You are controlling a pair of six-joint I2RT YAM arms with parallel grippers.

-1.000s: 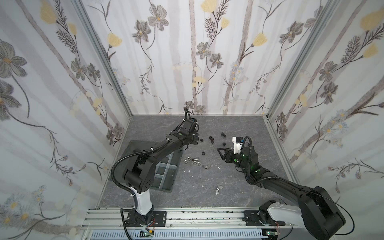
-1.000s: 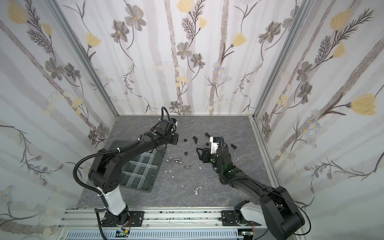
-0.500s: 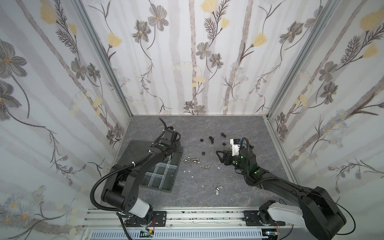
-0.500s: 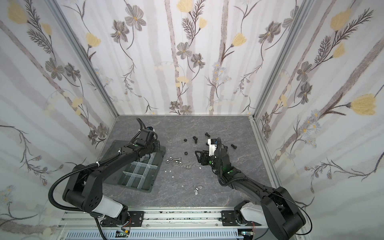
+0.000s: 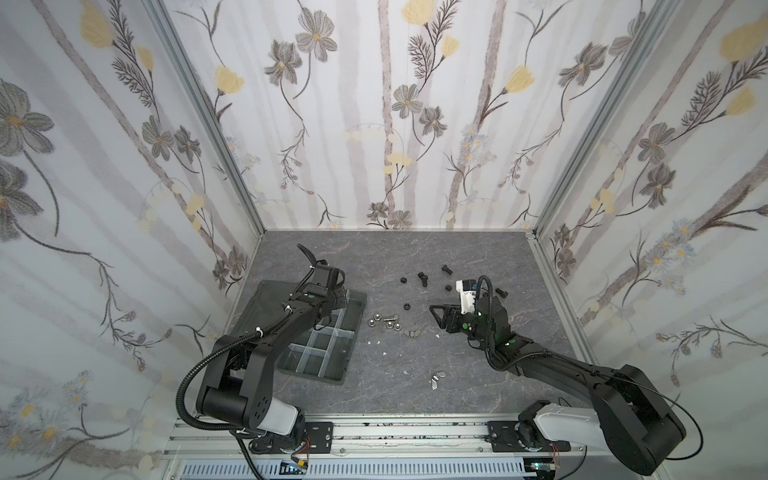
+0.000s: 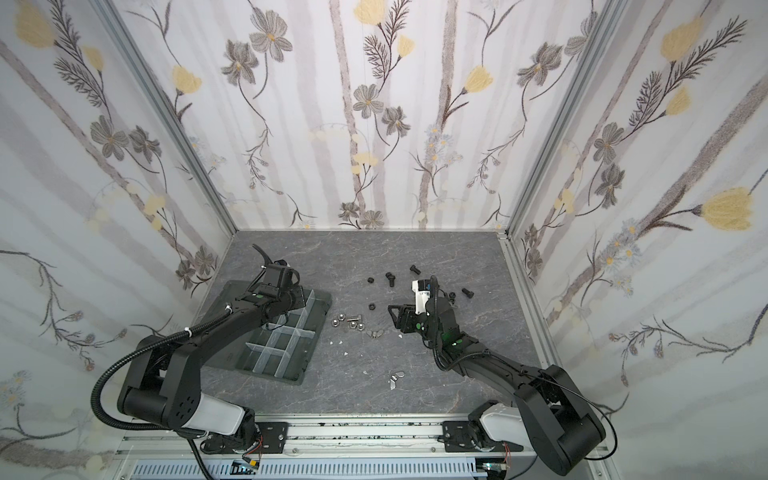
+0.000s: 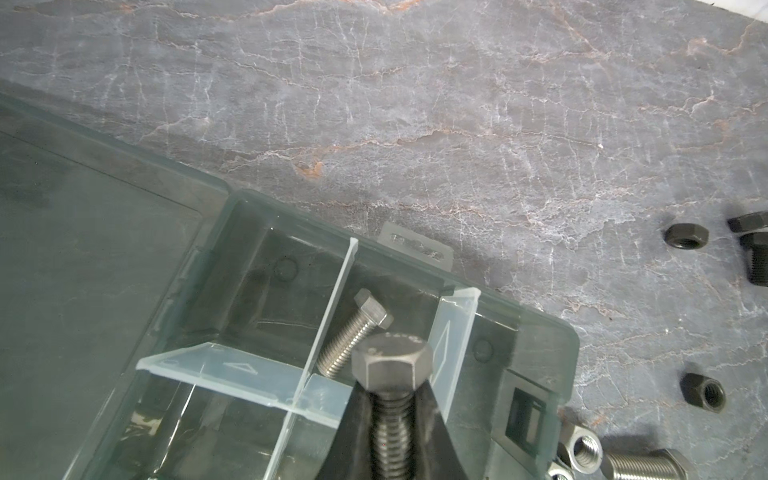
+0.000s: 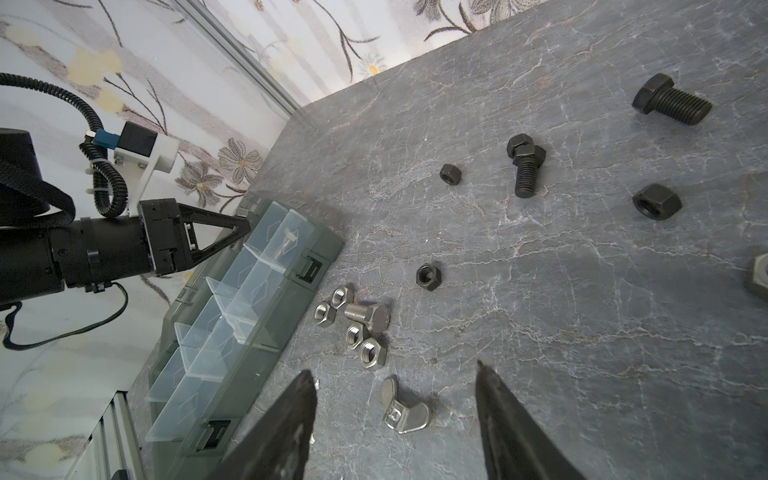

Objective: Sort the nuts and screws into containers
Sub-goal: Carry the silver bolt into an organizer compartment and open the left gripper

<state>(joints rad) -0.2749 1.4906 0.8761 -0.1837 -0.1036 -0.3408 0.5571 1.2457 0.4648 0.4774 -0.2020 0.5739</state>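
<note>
Enclosure: three walls of floral wallpaper (image 5: 395,124), pale with grey and yellow blooms; an aluminium rail (image 5: 395,432) runs across the front. Counter (image 5: 415,257): matte grey, stone-veined, evenly lit. Left arm (image 5: 282,332) lies across the organiser tray (image 5: 353,336) in both top views and hides part of it. The tray is dark grey with translucent dividers, its flat lid (image 5: 259,303) folded open on the wall side. Left gripper (image 7: 392,399) is clenched on the threaded shank of the held screw (image 7: 390,361), silver, hex head outward, above the tray's far end; which compartment sits directly beneath, cannot tell. One silver screw (image 7: 355,332) lies flat in a compartment (image 7: 399,286) of that end row, alongside a divider. Right gripper (image 8: 393,368) is released, jaws wide, grasping nothing, low over the counter; in the right wrist view a wing nut (image 8: 405,409) shows between its fingers. Just beside the tray, four silver hex nuts (image 8: 355,334) crowd a loose silver screw (image 8: 368,316). Further back, well spread: black screws (image 8: 669,104) and black nuts (image 8: 428,276). A second wing nut (image 5: 436,378) lies alone nearer the rail. White flecks (image 5: 376,343) dot the centre.
</note>
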